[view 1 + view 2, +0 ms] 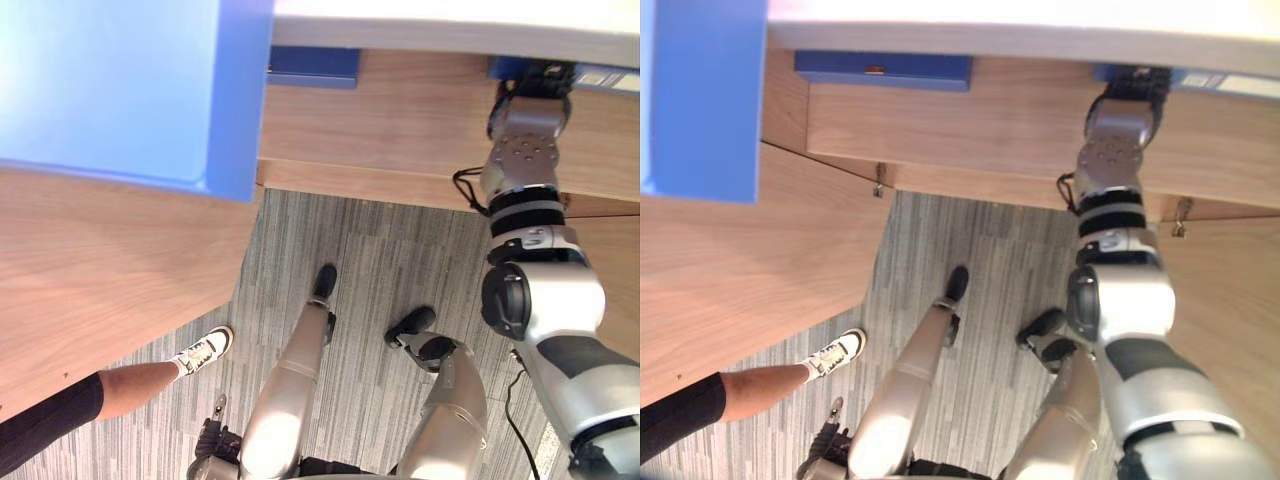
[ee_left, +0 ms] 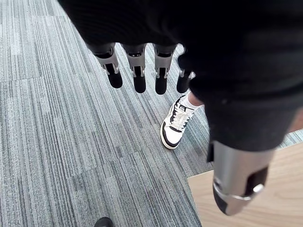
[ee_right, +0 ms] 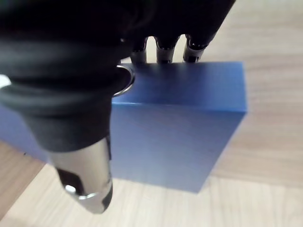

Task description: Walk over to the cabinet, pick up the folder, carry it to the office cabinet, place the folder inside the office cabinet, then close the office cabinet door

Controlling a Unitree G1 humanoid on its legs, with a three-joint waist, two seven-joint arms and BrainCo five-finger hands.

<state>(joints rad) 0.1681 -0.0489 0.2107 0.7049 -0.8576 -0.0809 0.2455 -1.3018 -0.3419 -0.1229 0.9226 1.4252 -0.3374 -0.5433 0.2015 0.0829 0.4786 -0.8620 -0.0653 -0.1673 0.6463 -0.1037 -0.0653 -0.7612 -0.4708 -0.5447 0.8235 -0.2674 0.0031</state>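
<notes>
Person's leg (image 1: 130, 385); white sneaker (image 2: 176, 124); grey carpet (image 2: 61, 142)

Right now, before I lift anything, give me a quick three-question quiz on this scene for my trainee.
1. True or false: the left hand holds the blue folder.
2. Which hand is at the blue folder: A the left hand, B the right hand, C neither?
3. Fill in: the person's shoe stands on the grey ___.
Key: 1 false, it hangs open; 2 B; 3 carpet.
</notes>
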